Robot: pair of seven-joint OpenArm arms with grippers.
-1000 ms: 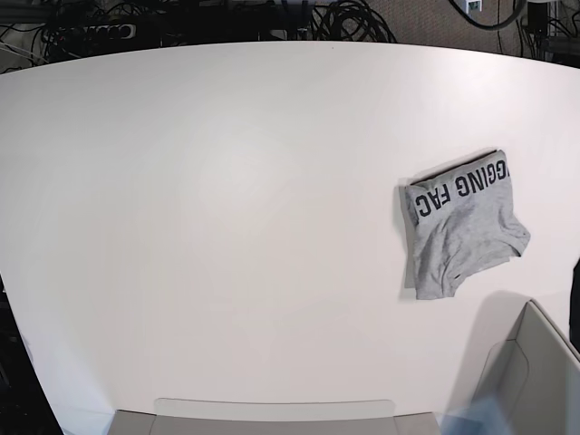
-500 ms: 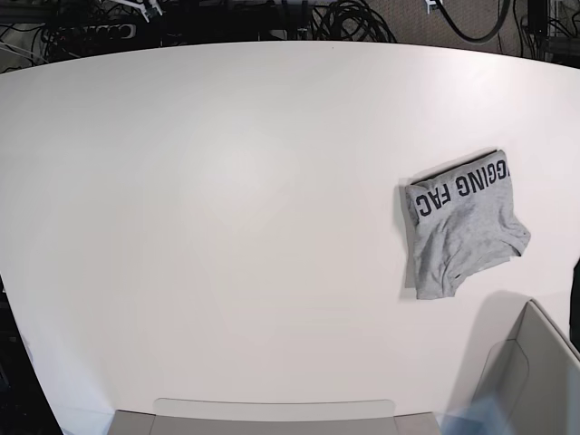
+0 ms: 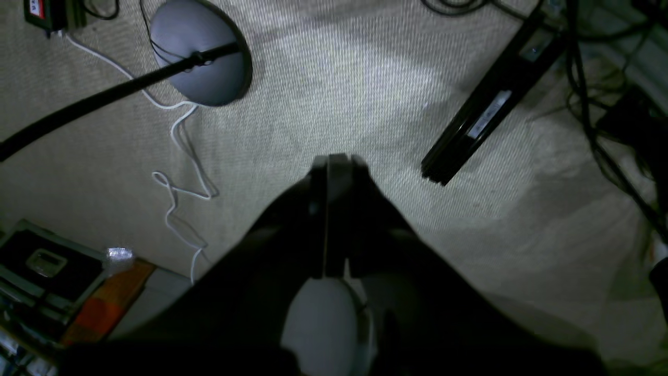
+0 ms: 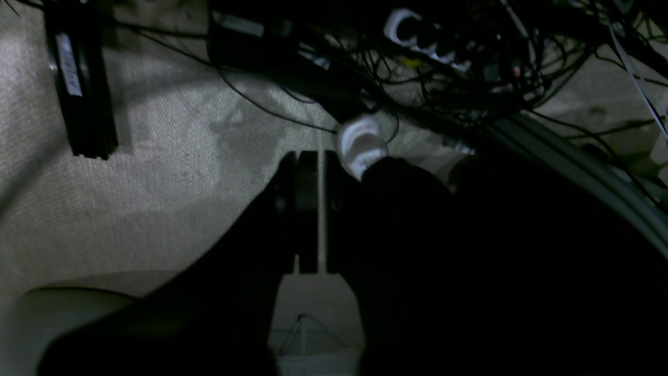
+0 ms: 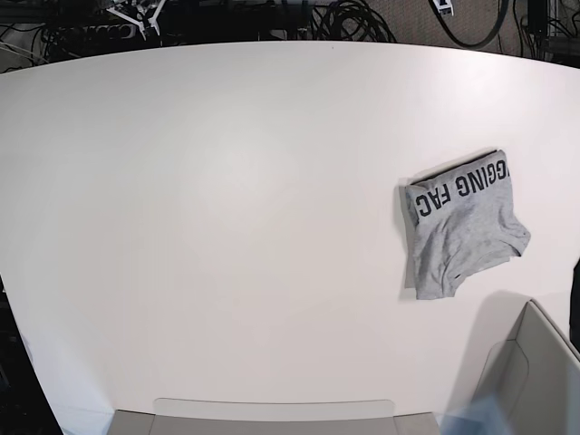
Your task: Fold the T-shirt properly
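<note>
With the T-shirt (image 5: 462,231) lying folded into a small bundle near the right edge of the white table (image 5: 227,227), I judge the folding done, my left gripper (image 3: 336,162) and right gripper (image 4: 308,156) both clenched empty off the table, needing only to park.

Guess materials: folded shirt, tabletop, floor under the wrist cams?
T-shirt: soft knit, probably cotton jersey; heathered grey, limp creases, matte black print. Table: smooth white board, maybe laminate; faint sheen, no grain. Floor: beige low-pile carpet, going by its fine ribbed weave.
</note>
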